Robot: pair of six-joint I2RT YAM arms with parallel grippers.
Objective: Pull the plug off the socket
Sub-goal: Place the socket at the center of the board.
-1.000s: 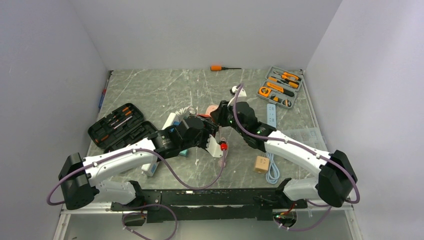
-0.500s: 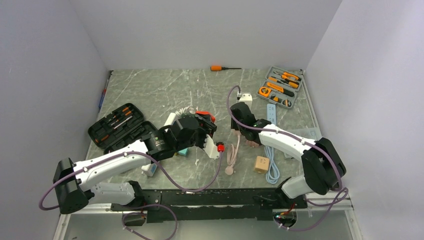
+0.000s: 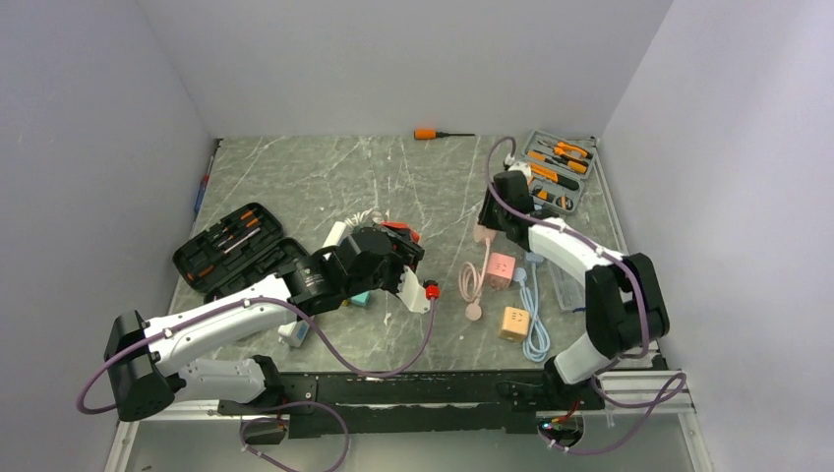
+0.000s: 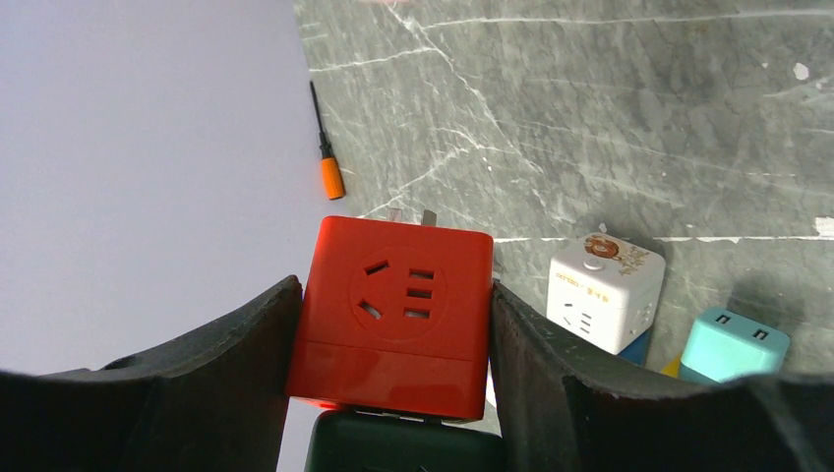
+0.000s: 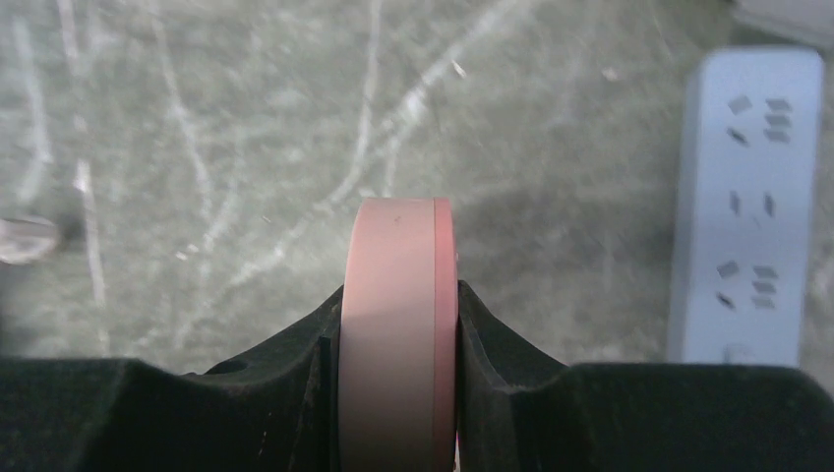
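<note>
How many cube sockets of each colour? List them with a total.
red cube: 1
white cube: 1
teal cube: 1
pink cube: 1
tan cube: 1
Total: 5
blue piece beside the white cube: kind unclear, not counted.

Soft even overhead light, pale walls (image 3: 393, 59) evenly lit, faint shadows on the grey surface (image 3: 325, 177), top view sharp, left wrist view crisp, right wrist view blurred, right end effector (image 5: 396, 295) dark, featureless.

Left gripper (image 4: 393, 291) clamps socket (image 4: 393, 324); right gripper (image 5: 397, 293) clamps plug (image 5: 397, 246).
</note>
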